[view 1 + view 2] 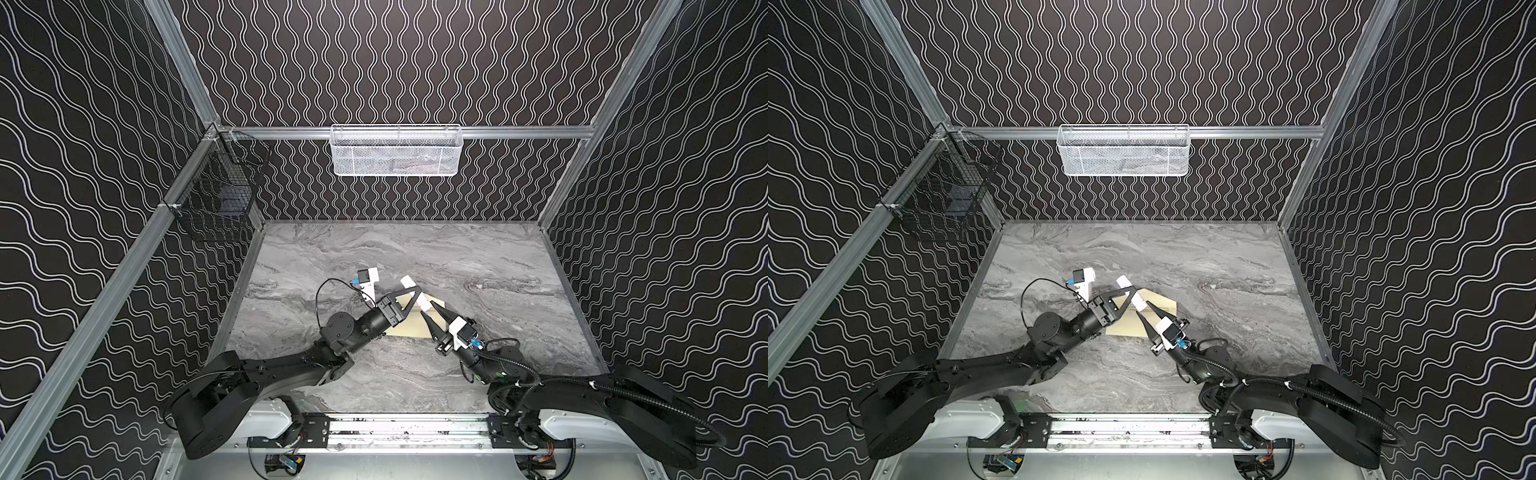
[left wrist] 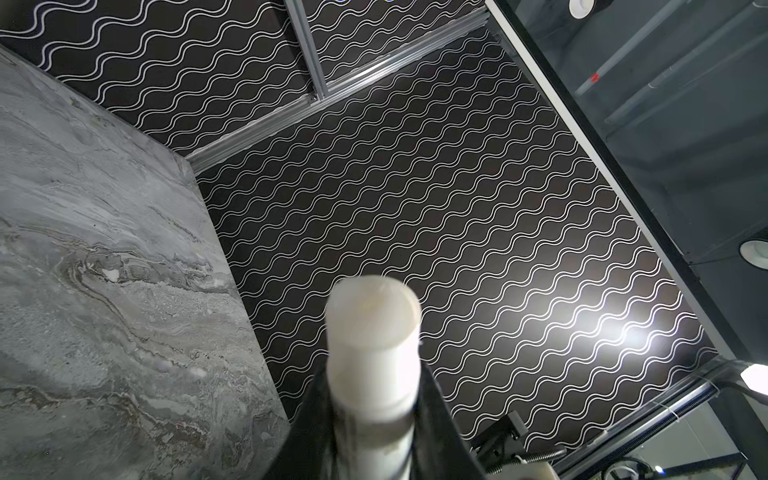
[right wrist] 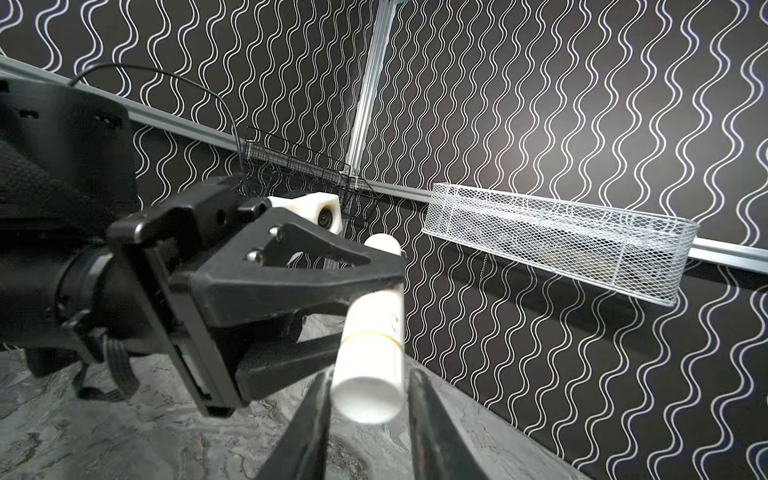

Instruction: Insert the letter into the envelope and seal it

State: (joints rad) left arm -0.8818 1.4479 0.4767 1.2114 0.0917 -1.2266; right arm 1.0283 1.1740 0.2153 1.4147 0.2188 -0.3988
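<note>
A white cylindrical stick (image 1: 409, 284) hangs in mid-air over the middle of the table. My left gripper (image 1: 415, 293) is shut on the middle of its body, which shows in the lower middle of the left wrist view (image 2: 374, 332). My right gripper (image 1: 428, 309) comes from the other side, and its two fingers stand open at the stick's near end (image 3: 370, 374). On the table under both grippers lies the pale cream envelope (image 1: 1160, 305), partly covered by them. The letter is hidden.
The grey marble table (image 1: 478, 266) is walled on three sides. A white mesh basket (image 1: 396, 150) hangs on the back rail. A black wire basket (image 1: 220, 183) hangs at the back left corner. Both arm bases sit along the front rail.
</note>
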